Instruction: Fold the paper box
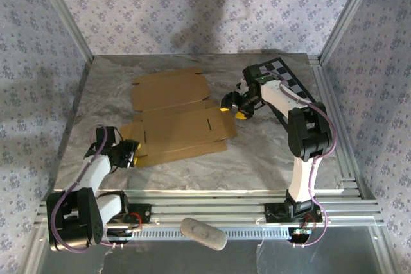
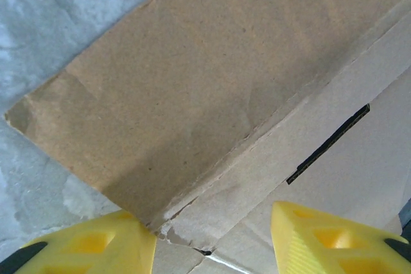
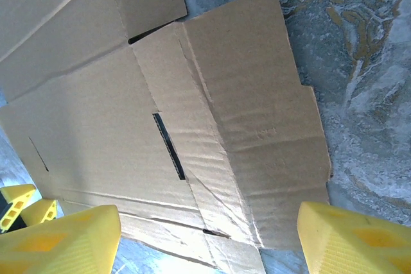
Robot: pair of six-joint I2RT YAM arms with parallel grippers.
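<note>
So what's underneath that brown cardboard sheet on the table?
The grey marbled table shows all around the paper box, which lies spread out on it, so the table most likely runs on beneath. Anything lying under the sheet itself is covered by the cardboard.

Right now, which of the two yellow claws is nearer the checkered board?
The right gripper, at the paper box's right edge, close to the checkerboard panel. The left gripper is at the box's near-left corner, far from it.
</note>
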